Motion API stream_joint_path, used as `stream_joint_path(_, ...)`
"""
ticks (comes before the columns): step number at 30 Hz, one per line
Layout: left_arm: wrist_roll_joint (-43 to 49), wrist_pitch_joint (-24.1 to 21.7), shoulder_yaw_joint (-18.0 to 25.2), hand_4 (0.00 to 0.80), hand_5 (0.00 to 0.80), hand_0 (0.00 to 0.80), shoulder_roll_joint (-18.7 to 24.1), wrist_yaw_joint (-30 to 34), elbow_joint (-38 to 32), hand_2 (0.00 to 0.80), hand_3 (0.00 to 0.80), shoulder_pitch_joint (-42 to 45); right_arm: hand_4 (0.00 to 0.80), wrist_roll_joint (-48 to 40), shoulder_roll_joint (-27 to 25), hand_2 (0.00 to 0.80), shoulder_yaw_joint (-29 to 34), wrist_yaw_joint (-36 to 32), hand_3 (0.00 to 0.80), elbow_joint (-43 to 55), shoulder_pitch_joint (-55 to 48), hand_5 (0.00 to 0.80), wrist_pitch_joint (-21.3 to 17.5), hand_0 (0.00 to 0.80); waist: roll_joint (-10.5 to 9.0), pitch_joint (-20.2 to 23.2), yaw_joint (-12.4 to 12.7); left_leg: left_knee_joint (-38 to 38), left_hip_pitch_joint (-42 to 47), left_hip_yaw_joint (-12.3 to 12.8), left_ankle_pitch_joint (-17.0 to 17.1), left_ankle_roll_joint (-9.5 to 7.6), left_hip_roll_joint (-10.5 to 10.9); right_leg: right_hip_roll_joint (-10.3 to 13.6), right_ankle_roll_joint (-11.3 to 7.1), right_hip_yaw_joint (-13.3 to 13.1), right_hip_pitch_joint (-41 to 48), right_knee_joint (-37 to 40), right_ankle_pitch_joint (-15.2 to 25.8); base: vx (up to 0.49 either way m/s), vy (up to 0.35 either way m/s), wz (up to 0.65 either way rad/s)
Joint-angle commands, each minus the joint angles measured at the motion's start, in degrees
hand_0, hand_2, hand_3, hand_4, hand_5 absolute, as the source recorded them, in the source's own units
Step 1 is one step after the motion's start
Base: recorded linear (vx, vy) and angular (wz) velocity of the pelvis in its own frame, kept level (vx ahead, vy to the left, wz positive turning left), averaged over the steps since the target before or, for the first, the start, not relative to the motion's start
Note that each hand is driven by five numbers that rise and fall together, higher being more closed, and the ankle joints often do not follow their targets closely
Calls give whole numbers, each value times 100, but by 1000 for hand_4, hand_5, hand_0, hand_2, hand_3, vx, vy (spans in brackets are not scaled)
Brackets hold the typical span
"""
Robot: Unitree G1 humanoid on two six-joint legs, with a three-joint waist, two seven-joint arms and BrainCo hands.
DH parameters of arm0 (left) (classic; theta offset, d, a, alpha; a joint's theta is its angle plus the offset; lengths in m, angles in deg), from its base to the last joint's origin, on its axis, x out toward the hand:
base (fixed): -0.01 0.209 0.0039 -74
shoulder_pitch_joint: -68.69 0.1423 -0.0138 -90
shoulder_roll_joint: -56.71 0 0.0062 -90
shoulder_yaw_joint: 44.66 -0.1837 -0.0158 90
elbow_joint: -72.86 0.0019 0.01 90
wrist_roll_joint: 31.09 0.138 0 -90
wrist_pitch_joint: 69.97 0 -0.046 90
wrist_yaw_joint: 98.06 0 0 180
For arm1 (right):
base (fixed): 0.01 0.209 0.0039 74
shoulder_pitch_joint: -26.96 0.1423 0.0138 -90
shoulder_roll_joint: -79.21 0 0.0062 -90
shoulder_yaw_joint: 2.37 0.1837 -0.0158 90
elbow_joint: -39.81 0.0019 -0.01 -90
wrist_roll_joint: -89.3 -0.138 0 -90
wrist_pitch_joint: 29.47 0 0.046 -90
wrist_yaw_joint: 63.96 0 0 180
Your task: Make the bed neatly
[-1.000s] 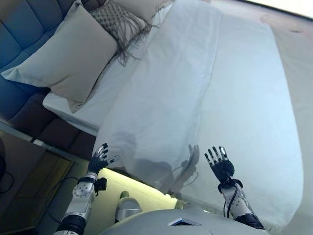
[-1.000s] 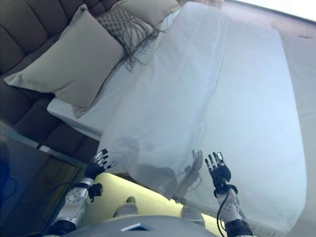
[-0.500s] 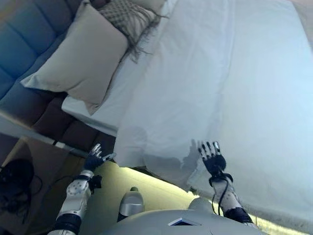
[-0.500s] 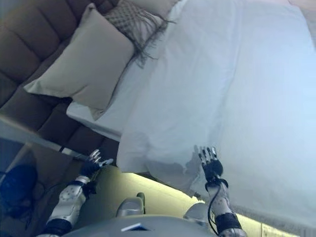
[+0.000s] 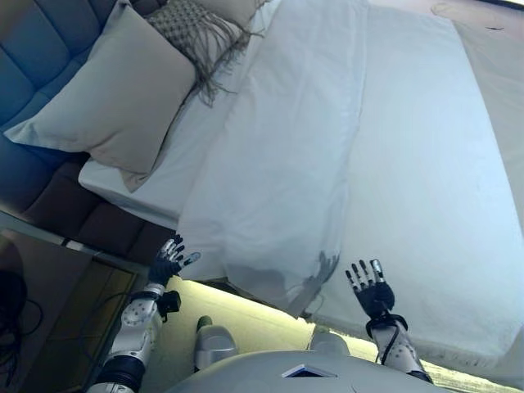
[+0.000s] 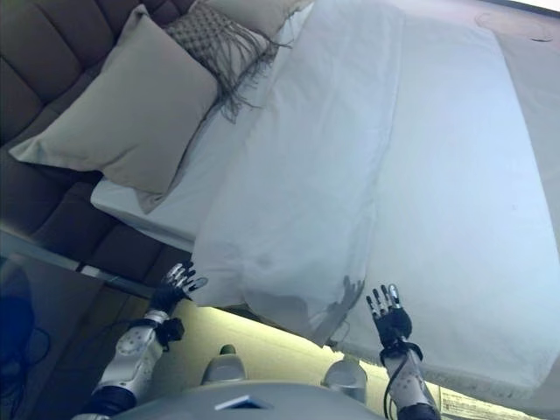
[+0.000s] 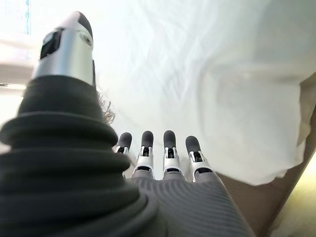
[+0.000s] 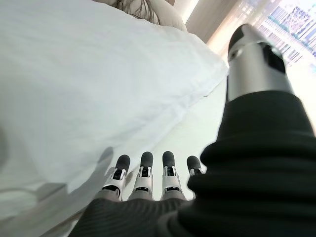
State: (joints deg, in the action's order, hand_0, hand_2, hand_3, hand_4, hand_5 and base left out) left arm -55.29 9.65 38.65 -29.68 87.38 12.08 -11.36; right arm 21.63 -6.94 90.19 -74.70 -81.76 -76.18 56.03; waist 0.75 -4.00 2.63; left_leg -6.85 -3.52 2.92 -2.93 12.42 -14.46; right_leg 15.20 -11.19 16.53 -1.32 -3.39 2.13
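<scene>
A white duvet [image 5: 286,155] lies folded back along the bed, its near corner hanging over the bed's edge. The white sheet [image 5: 426,188] beside it is bare. A large beige pillow [image 5: 106,90] and a fringed patterned cushion [image 5: 192,29] lean at the headboard. My left hand [image 5: 166,263] is open, held just off the duvet's near corner, touching nothing. My right hand [image 5: 372,289] is open over the sheet's near edge, empty. Each shows straight fingers in its wrist view, the left hand [image 7: 163,158] and the right hand [image 8: 143,182].
A dark tufted headboard [image 5: 33,57] stands at the left. A dark glossy nightstand [image 5: 41,311] sits below it by my left arm. A lit strip [image 5: 246,311] runs under the bed's near edge.
The camera has swung, shifting the whole picture. My right hand has drawn back from the duvet's fold toward the bed's near edge. My left hand stays near the duvet's corner.
</scene>
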Motion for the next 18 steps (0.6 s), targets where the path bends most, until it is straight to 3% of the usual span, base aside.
stream_joint_path(1,-611,55,48,0,0,0,47,170,187,0,0,-95,0,-31,-56,0,287,-167,0,503,154,0,4,0,-32,-40,117,-9,-517,-32,841,-233,-233,427,-219,-213,255,-382,-225,95,160,-2)
stream_joint_path(4,-1135,179,45,0,0,0,-75,337,566,0,0,-271,0,15,-36,0,257,-100,0,455,343,0,84,0,-82,-137,117,-232,-886,-21,841,-191,-288,478,-260,-262,92,-438,-229,-50,108,-7)
stream_joint_path(8,-1298,-205,-165,0,0,0,107,-10,967,0,0,-1288,0,-363,-113,0,-12,-94,0,300,1075,0,-267,0,-215,-665,171,-405,-1763,-196,952,-111,-347,461,-281,-200,-442,-414,-79,-384,10,4)
stream_joint_path(13,-1738,-382,-289,0,0,0,118,-202,1103,0,0,-1891,0,-534,-144,0,-195,-115,0,284,1395,0,-578,0,-342,-1030,179,-510,-2407,-306,1112,-73,-396,439,-286,-113,-821,-358,98,-193,25,2)
stream_joint_path(18,-2961,-1,-159,0,0,0,-158,374,1302,0,0,-2014,0,-718,-215,0,-199,-214,0,195,1580,0,-813,0,-448,-1192,266,-868,-2964,-406,1116,-56,-379,448,-264,-17,-1027,-339,169,-76,20,8)
